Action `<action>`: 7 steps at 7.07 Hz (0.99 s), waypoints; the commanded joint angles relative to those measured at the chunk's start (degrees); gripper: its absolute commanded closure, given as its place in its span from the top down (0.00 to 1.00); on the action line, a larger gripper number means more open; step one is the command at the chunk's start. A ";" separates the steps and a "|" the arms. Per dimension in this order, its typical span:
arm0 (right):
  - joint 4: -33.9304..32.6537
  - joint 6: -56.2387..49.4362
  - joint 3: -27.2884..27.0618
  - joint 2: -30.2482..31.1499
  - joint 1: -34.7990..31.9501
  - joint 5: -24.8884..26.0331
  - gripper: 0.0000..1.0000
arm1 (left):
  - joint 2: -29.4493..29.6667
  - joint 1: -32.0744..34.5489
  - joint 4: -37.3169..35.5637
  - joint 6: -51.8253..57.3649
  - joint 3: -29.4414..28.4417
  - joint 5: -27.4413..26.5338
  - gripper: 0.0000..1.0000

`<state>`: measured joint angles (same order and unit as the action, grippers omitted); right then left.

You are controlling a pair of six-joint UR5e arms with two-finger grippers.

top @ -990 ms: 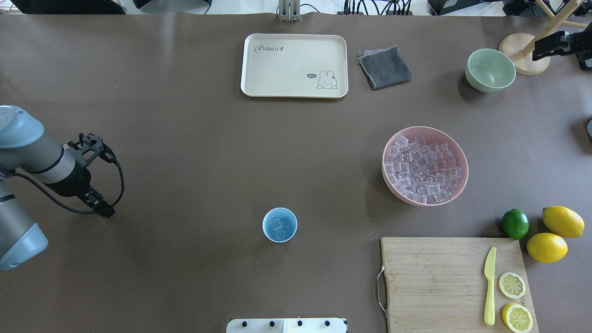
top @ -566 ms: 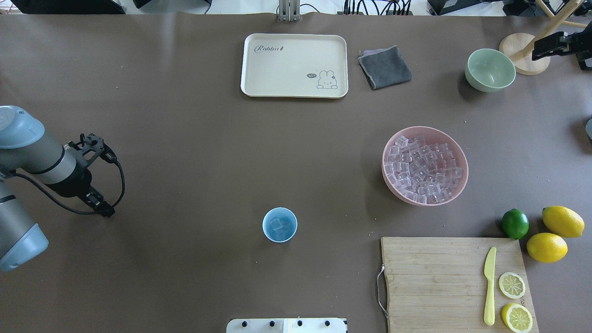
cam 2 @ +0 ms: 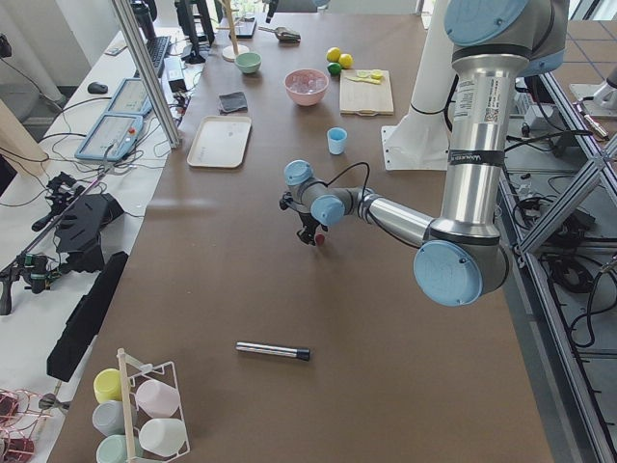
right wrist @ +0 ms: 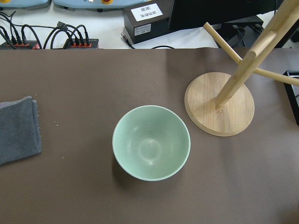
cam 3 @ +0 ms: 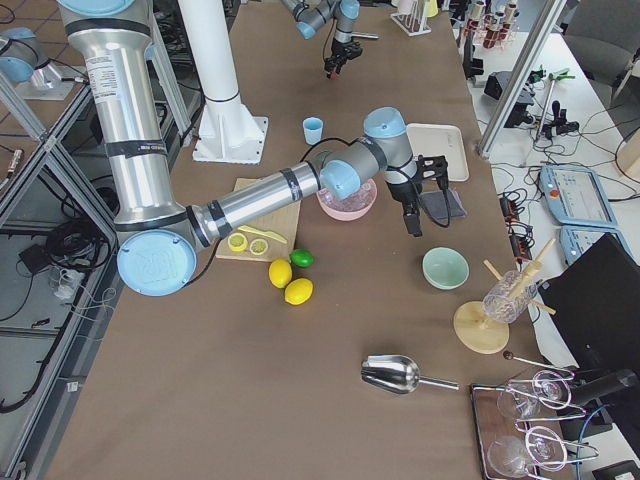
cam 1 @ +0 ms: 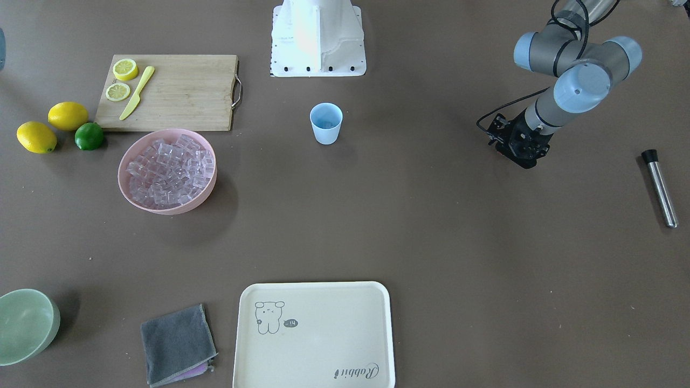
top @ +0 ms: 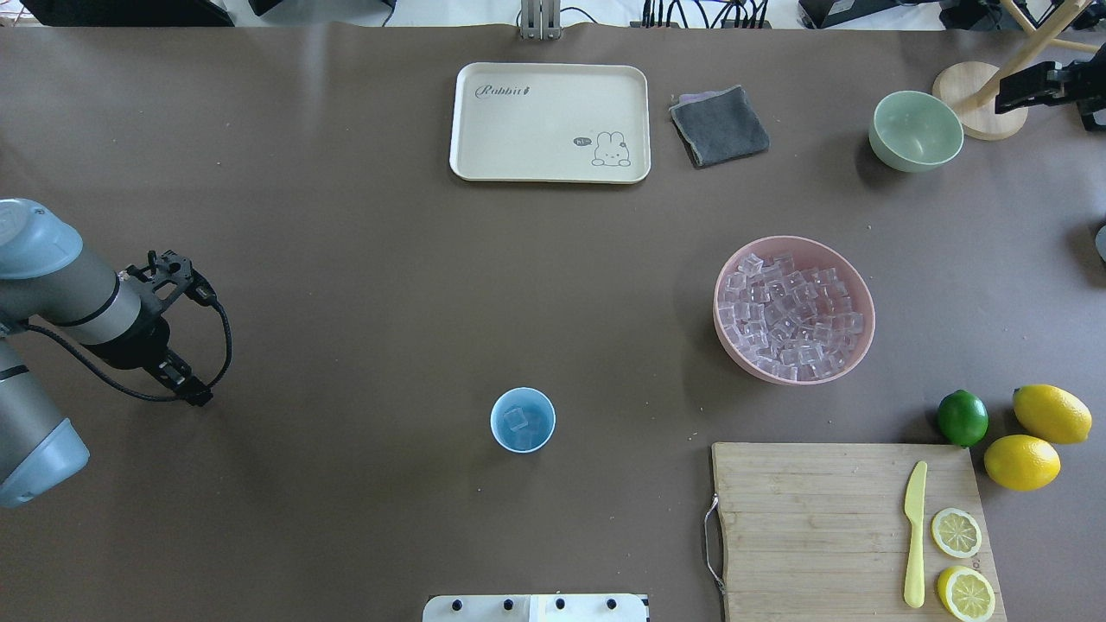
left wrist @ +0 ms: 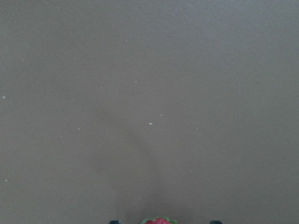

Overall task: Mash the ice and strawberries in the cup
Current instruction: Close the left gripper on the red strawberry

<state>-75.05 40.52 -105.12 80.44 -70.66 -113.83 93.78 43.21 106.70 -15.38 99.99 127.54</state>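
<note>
Status: left hand (cam 1: 523, 157) is still open around the strawberry (left wrist: 159, 220) (the wrist cam only catches its red top at the very bottom edge; a red speck also shows at the tip of the hand in the left side view). The hand hangs near the bare bench (top: 346, 285), pointing down, with nothing else under it.

The cup (top: 523, 420) stands upright near the bench middle, well apart from that hand. Ice (top: 516, 419) is in the cup, a couple of cubes; the bulk sits in the pink bowl (top: 869, 333) further to the robot's right.

The right hand (cam 3: 412, 225) is up near the grey cloth (top: 719, 125) and the green bowl (right wrist: 140, 126). It's open.

A metal rod (cam 1: 660, 188) lies flat on the bench, out beyond the left hand, nothing touching it.

Step as I read it: carry berry to cup. The next move needs a closed grip, then sideways travel with enough height to clear the rim, then centring over the opening, then release. The opening is small, so alignment matters. Mashing not started; the rod looks like the masher.
</note>
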 commanded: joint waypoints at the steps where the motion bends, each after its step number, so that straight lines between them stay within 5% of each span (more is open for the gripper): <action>1: 0.08 0.00 0.00 0.07 0.00 0.09 1.00 | -0.17 -0.06 0.00 0.00 0.21 -1.15 0.44; 3: 0.17 0.18 -0.17 0.24 0.00 0.10 1.00 | -0.44 0.03 0.00 0.00 0.12 -1.15 0.00; 7: 3.31 0.44 -1.48 3.30 0.00 -0.25 1.00 | -3.84 3.00 0.00 -0.09 8.00 -0.54 0.00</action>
<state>-73.65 40.79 -105.88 82.03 -70.66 -113.67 92.10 44.74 106.64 -15.49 104.28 126.52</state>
